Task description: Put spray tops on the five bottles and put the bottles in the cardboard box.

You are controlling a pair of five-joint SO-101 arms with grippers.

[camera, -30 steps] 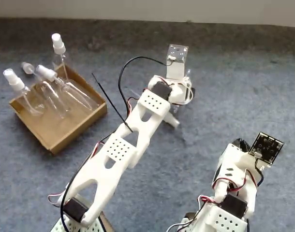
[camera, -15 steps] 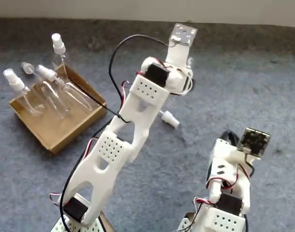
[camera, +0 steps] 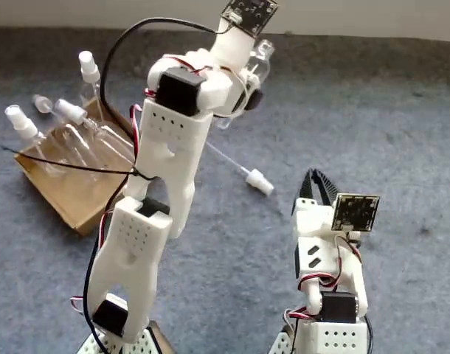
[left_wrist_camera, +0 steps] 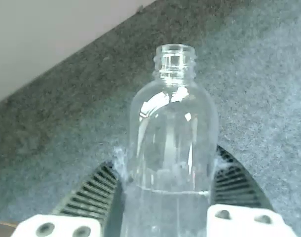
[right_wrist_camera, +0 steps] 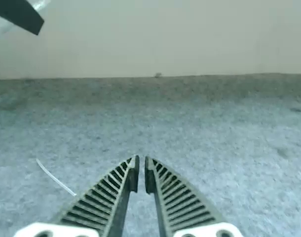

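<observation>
Fingers (left_wrist_camera: 94,195) of the left pincer (left_wrist_camera: 169,157), black and ribbed, are clenched on the lower body of a clear bottle (left_wrist_camera: 172,108), one on each side. The bottle has no top: its threaded neck is open and points away from the wrist camera. In the high view the left arm stands tall, with the pincer and bottle held up in the air over the far part of the grey carpeted desk (camera: 402,133).

A white spray top (camera: 259,181) lies on its side on the desk near the middle, apart from both arms. Its thin tube (camera: 225,157) runs from it along the carpet toward the left arm.

The cardboard box (camera: 118,198) sits at the left side of the desk, well apart from the loose spray top. Four capped bottles (camera: 85,147) are in it. Three lie slanted with their white tops toward the far left edge, and one leans up at the far corner.

The right pincer (right_wrist_camera: 141,168) is clenched on nothing, its ribbed fingers almost meeting at the tips. The right arm stands at the near right of the desk, and its pincer points across the carpet just beside the spray top without touching it.
</observation>
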